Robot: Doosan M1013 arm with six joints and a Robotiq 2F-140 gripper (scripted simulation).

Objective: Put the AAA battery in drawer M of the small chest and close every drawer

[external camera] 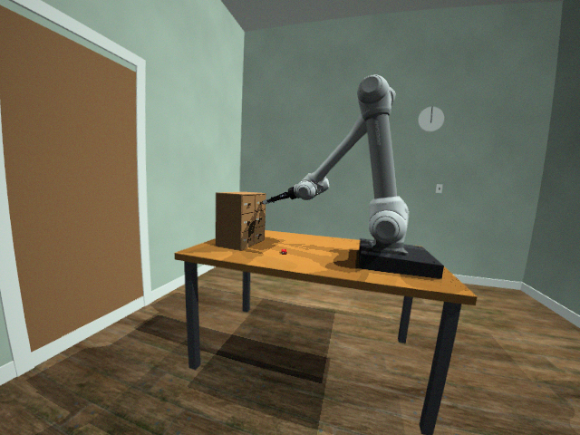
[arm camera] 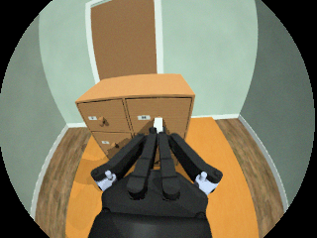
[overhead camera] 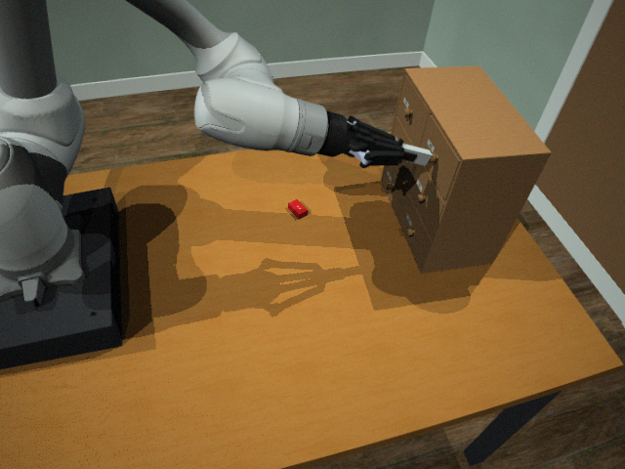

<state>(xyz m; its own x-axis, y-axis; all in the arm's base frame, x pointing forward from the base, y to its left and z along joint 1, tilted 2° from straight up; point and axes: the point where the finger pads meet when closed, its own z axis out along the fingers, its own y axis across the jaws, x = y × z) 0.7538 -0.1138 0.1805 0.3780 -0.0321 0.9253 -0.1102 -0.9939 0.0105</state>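
Now reaching level-ish to chest [overhead camera: 492,212] [external camera: 227,219] [arm camera: 158,86] | fingers [overhead camera: 409,153] [external camera: 265,202] together | red block [overhead camera: 298,208] [external camera: 284,251] on bench [overhead camera: 322,363] [external camera: 323,274] [arm camera: 213,164] | green walls [overhead camera: 303,30] [external camera: 327,61] [arm camera: 208,59]

The chest [overhead camera: 477,110] [external camera: 228,219] [arm camera: 139,86] stands on the table [overhead camera: 322,373] [external camera: 327,275] [arm camera: 203,134].

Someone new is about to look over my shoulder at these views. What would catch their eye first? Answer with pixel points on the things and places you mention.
Probably the big pale arm [overhead camera: 242,113] [external camera: 381,154], reaching from its black base [overhead camera: 61,330] [external camera: 402,264] across the table. Next, the closed hand [overhead camera: 411,151] [external camera: 265,202] [arm camera: 158,123] at the upper front of the wooden chest [overhead camera: 484,110] [external camera: 227,219] [arm camera: 136,86]. Then the small red block [overhead camera: 298,208] [external camera: 284,251], bright on the tabletop between base and chest.
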